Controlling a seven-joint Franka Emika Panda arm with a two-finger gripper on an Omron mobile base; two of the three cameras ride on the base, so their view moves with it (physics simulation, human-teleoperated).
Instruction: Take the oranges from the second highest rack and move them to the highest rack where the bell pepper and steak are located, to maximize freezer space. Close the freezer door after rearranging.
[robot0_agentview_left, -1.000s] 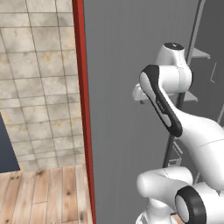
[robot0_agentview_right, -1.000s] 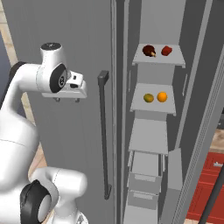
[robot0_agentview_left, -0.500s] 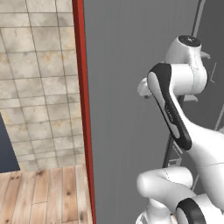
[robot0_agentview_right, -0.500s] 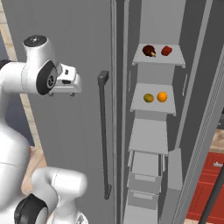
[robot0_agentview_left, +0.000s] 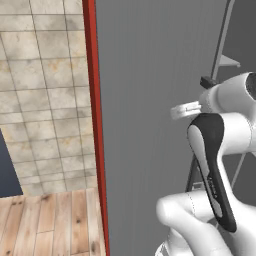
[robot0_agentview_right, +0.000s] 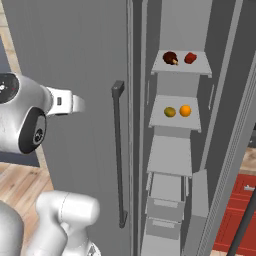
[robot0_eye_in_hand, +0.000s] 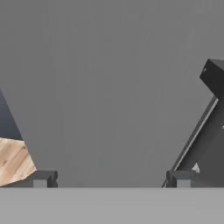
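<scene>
Two oranges lie side by side on the second highest rack in the open freezer compartment. Above them, the highest rack holds the dark steak and the red bell pepper. The closed neighbouring door stands left of the compartment, outer face toward me, with its long bar handle. My gripper hangs in front of that face, left of the handle and apart from it. In the hand view the gripper is open and holds nothing; the handle runs at the right.
Below the oranges come another grey shelf and drawers. A slanted grey panel bounds the compartment on the right, with red cabinets beyond. A red strip, tiled wall and wooden floor lie left of the door.
The arm has swung. In the right base view the hand drew left, further from the door handle. Oranges, steak and pepper have not moved.
</scene>
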